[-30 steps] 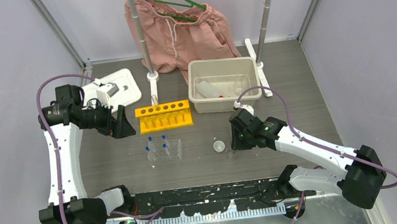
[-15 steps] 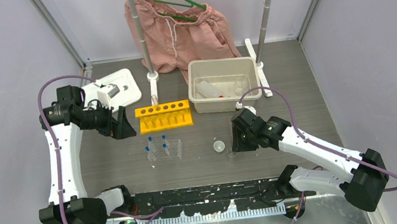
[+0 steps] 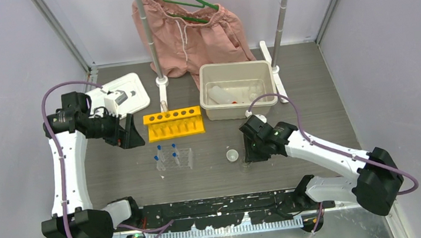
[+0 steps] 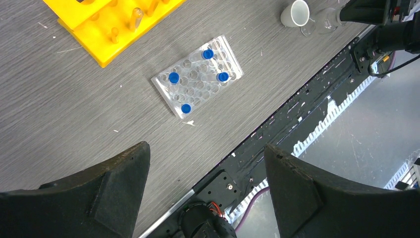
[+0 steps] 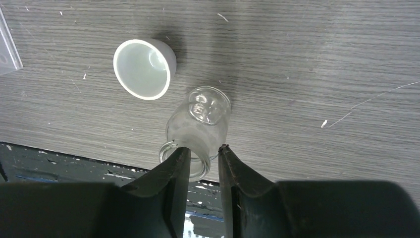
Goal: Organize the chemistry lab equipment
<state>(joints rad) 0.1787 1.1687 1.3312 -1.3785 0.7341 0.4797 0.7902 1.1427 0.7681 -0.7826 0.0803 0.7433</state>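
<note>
A tiny clear beaker (image 5: 200, 121) lies tilted, its base away from me, beside the small white dish (image 5: 144, 68). My right gripper (image 5: 203, 148) is closing on the beaker near its rim, one fingertip on each side. In the top view the right gripper (image 3: 248, 155) is just right of the dish (image 3: 232, 154). The clear grid rack (image 4: 198, 79) holds several blue-capped tubes (image 4: 174, 78). The yellow tube rack (image 3: 174, 123) stands behind it. My left gripper (image 3: 129, 133) hovers open and empty left of the yellow rack.
A beige bin (image 3: 203, 93) at the back holds a white squeeze bottle (image 3: 220, 96). A white tray (image 3: 134, 85) lies at the back left. Pink shorts (image 3: 193, 32) hang between two stand poles. The table's front edge and black rail (image 3: 217, 204) are close below the beaker.
My right gripper has shifted slightly left and toward the front, staying at the beaker beside the dish. The left arm has barely moved.
</note>
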